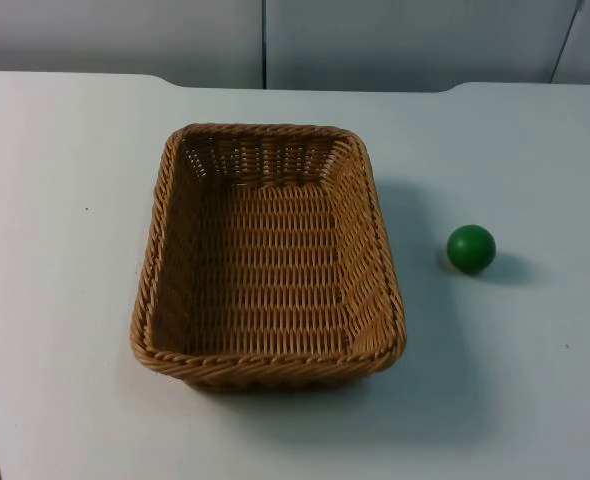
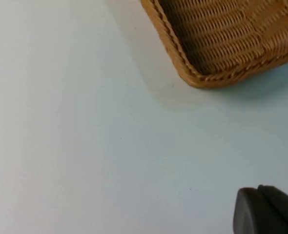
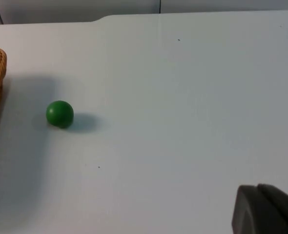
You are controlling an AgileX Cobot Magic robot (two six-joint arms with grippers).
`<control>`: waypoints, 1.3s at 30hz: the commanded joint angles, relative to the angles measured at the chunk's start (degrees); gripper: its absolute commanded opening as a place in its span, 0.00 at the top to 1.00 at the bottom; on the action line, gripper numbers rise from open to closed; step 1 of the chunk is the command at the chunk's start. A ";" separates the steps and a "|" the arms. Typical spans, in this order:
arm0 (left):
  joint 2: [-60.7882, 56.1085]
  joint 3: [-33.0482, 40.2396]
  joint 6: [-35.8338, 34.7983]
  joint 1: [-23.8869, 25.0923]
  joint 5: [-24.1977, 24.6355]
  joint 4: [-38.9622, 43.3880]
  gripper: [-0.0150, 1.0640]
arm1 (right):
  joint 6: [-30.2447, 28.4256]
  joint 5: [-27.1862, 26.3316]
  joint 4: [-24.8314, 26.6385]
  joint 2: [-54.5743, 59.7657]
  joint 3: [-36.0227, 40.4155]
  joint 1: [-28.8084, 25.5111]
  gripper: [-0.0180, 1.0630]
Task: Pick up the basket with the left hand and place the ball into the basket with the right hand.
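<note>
The left gripper [image 2: 266,209] hangs over bare table [image 1: 55,200] near a corner of the basket [image 1: 267,255]; the right gripper [image 3: 266,209] hangs over the table well apart from the ball [image 1: 471,248]. Both are closed and hold nothing. The wicker basket sits upright with nothing inside. The green ball lies on the table beside the basket, not touching it.
</note>
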 commanded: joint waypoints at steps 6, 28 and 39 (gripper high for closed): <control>15.47 -1.97 10.91 -0.39 -10.28 -17.99 0.99 | -0.42 -0.69 0.32 -0.10 0.40 0.19 0.98; 56.66 -24.79 11.92 -1.54 -4.07 -20.63 0.80 | -0.42 -0.69 0.32 -0.10 0.40 0.19 0.98; 69.57 -26.39 9.11 -9.18 -14.48 -20.91 0.37 | -0.42 -0.69 0.32 -0.10 0.40 0.19 0.98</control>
